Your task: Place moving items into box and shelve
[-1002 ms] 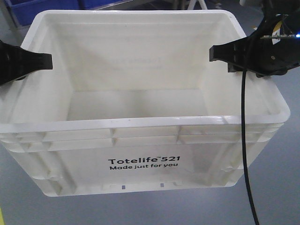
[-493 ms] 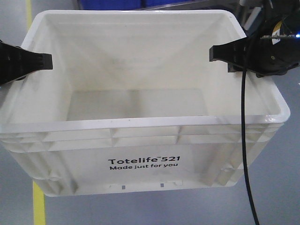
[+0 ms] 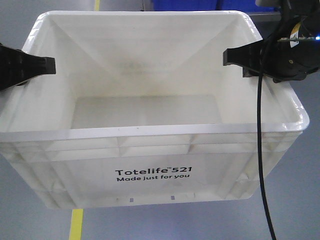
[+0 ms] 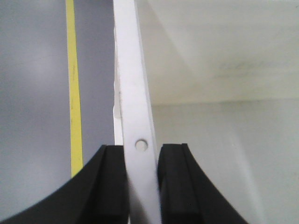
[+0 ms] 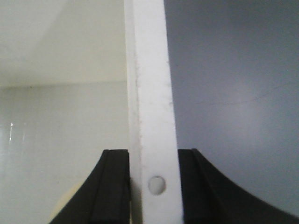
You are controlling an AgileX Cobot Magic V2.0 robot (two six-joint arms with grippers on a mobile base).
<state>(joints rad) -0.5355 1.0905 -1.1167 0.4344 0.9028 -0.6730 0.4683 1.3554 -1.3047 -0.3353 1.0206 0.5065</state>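
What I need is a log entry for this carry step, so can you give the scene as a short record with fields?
box: white crate printed "Totelife 521", upright, open top
left grip: left hand shut on the crate's left rim, one finger inside, one outside
right grip: right hand shut on the right rim, likewise
contents: no plush toys visible from the front; the front wall hides the nearest part of the bottom
surroundings: grey floor with a yellow line; blue bins behind
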